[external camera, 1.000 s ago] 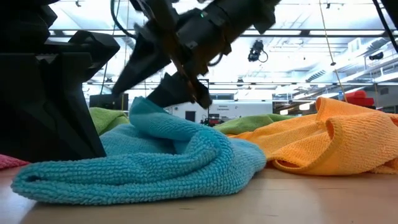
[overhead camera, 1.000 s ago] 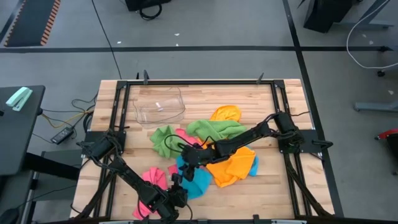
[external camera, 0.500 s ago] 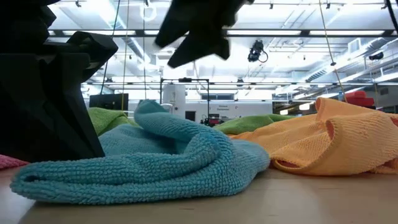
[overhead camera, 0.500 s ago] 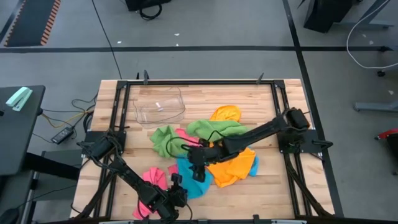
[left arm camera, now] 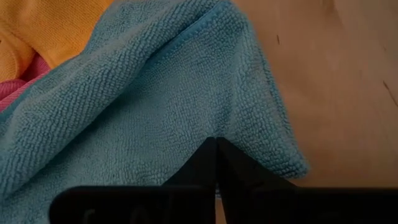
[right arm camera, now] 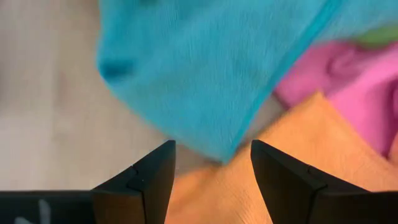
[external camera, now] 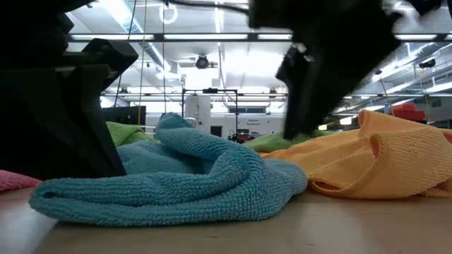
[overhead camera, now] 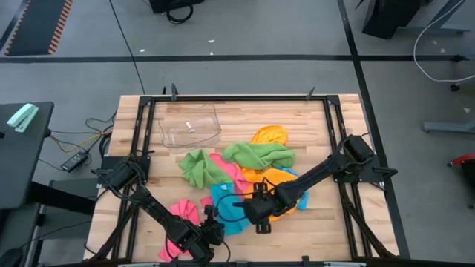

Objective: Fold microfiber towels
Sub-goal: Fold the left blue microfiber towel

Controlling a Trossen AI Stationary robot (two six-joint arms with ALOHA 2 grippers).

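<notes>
On the wooden table [overhead camera: 319, 119] nothing looks folded yet: the microfiber towels lie in one loose, overlapping heap at the middle, so nearly all of the task appears still to be done. Taking them from largest to smallest spread, the orange towel [overhead camera: 286, 194] sprawls crumpled on the right side of the heap, with another orange bit showing toward the far side; the green towel [overhead camera: 256, 154] and a second green piece beside it lie bunched at the far edge of the pile; the sky-blue towel [overhead camera: 226, 206] sits rumpled near the front, partly over the orange one and touching pink cloth; the pink towel [overhead camera: 182, 215] lies crumpled at the near left. A clear plastic tub [overhead camera: 190, 126] stands apart toward the far left, with nothing in it as far as can be seen. The right gripper [overhead camera: 261, 216] hangs with its fingers spread and empty above the seam between blue and orange. The left gripper [overhead camera: 208, 233] is pinched closed at the near edge of the sky-blue towel, apparently clamping its hem; in its wrist view the dark fingers [left arm camera: 214, 165] meet against the blue pile.
</notes>
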